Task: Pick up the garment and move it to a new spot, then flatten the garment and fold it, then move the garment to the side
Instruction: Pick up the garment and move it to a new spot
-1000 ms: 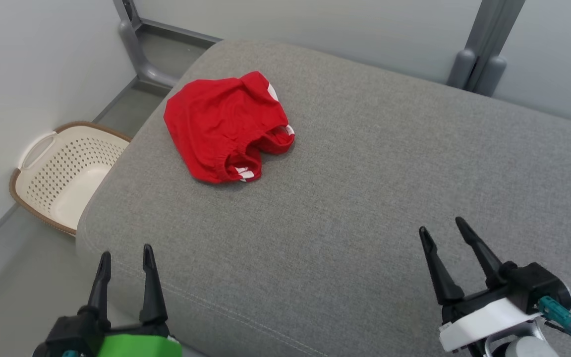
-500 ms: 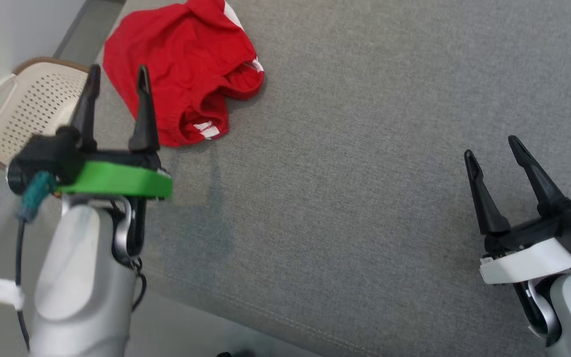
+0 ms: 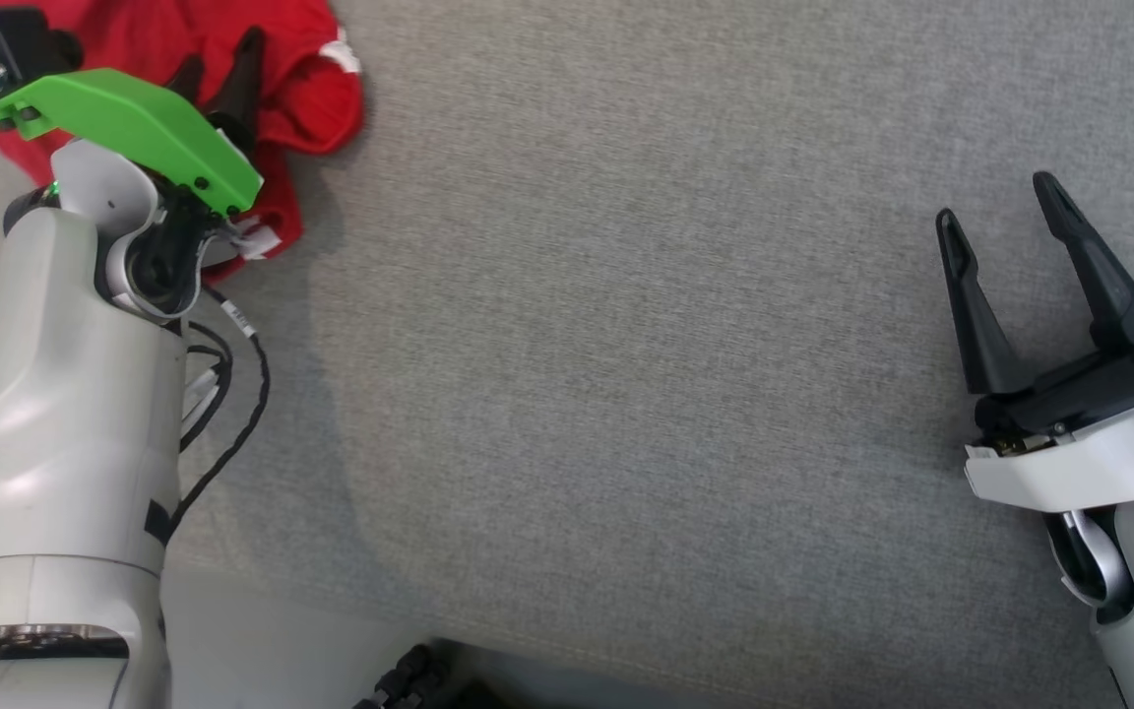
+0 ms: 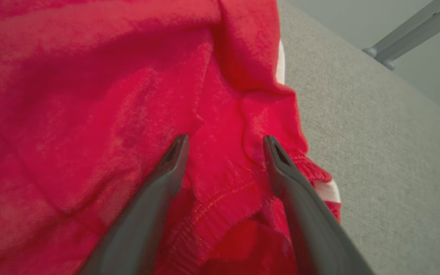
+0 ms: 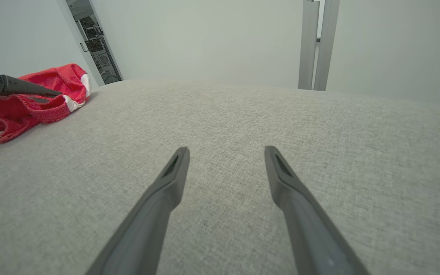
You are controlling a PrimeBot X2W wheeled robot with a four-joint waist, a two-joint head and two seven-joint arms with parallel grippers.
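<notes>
Moved: left claw point(image 4: 224, 140), from near edge of cushion point(image 3: 626, 345) to over garment point(image 4: 90, 95).
Left claw: wide, astride red waistband fold.
Garment: crumpled, cushion's far-left part.
Right claw point(image 3: 1005, 212): wide, empty, over cushion's right side.

We see a red garment point(image 4: 71, 95) with white stripes on a grey, finely flecked cushion point(image 3: 626, 345). Our left gripper point(image 4: 224, 138) is black and green, our right gripper point(image 3: 996, 197) black and white.

Head view looks steeply down on the cushion point(image 3: 626, 345); left wrist view sits close above the garment point(image 4: 90, 95); right wrist view skims the cushion low, garment shared far left of the right gripper point(image 5: 225, 151)
</notes>
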